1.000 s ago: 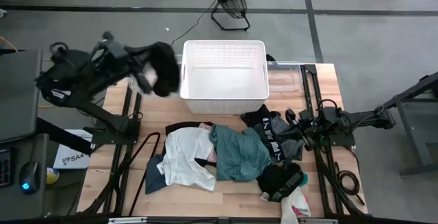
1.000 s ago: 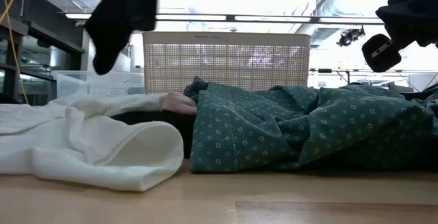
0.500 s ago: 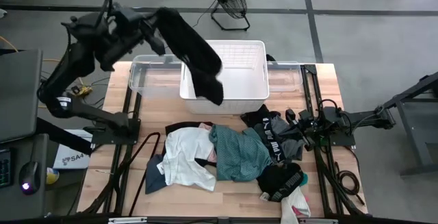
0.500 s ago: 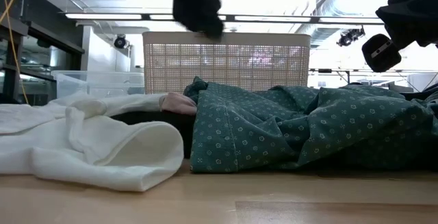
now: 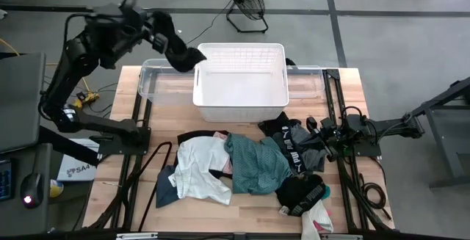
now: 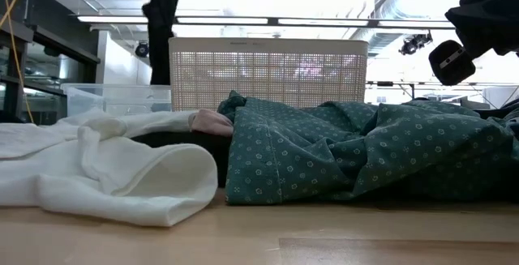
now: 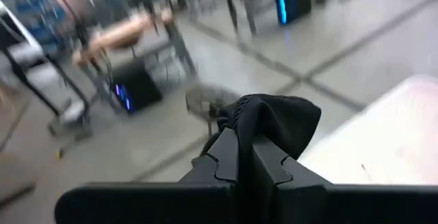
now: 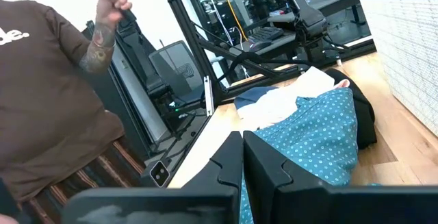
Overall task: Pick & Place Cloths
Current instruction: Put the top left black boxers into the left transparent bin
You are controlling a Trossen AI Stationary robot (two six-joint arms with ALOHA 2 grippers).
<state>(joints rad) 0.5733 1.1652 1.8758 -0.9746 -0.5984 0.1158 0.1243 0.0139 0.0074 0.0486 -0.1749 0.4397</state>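
My left fingers [image 7: 246,157] are clenched on a black cloth [image 5: 178,49], high beside the white basket [image 5: 241,82]. My right fingers [image 8: 242,157] are shut, empty, over the cloth pile [image 5: 250,163] on the worktop [image 5: 250,211].

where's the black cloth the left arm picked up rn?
High view: black cloth hangs from the shut left gripper, above the clear bin, just left of the white basket.

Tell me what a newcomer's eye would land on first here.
The left gripper is raised at the white lattice basket's left rim, shut on a black cloth that hangs down. Then the heap at the table's front: a white garment beside a teal dotted cloth. The right gripper rests shut by the heap's right end.
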